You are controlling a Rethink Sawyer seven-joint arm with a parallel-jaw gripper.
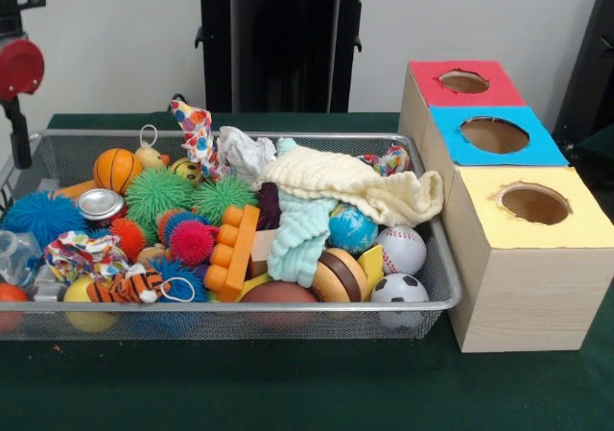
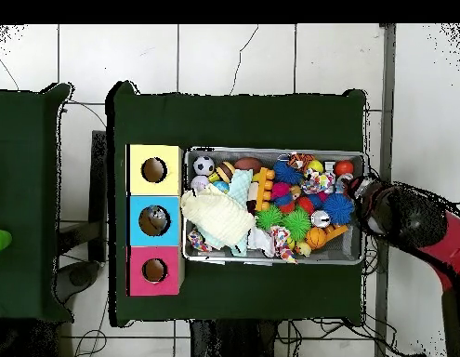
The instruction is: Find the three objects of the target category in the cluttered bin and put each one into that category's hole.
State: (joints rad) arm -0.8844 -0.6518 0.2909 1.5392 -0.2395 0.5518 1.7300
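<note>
While the arm [image 2: 414, 223] is hanging over one short end of the wire bin [image 1: 436, 287], its claw [image 2: 369, 200] is showing only as a dark shape just above the rim; cannot tell whether it is apart or together. It is holding nothing that can be made out.

Closest to the claw, a blue spiky ball [image 1: 40, 217], a small tin can [image 1: 100, 203] and an orange basketball [image 1: 117, 169] are lying in the bin. A striped tiger toy [image 1: 129, 285] is sitting near that end too, against the long wall.

Further from the claw, mid-bin, two green spiky balls [image 1: 158, 193] are resting side by side, with a pink spiky ball [image 1: 192, 242] and an orange block [image 1: 235, 249] just beyond.

At the end farthest from the claw, a cream cloth [image 1: 345, 181] is draping over a mint cloth [image 1: 302, 234] and a globe ball [image 1: 353, 229]. A baseball [image 1: 403, 249], a soccer ball [image 1: 399, 289] and a toy burger [image 1: 341, 275] are crowding that corner.

Past that far end, well apart from the claw, a wooden box [image 1: 518, 297] is standing on the green table [image 1: 288, 383] just beside the bin, carrying a yellow hole [image 1: 533, 203], a blue hole [image 1: 494, 134] and a red hole [image 1: 464, 82].
</note>
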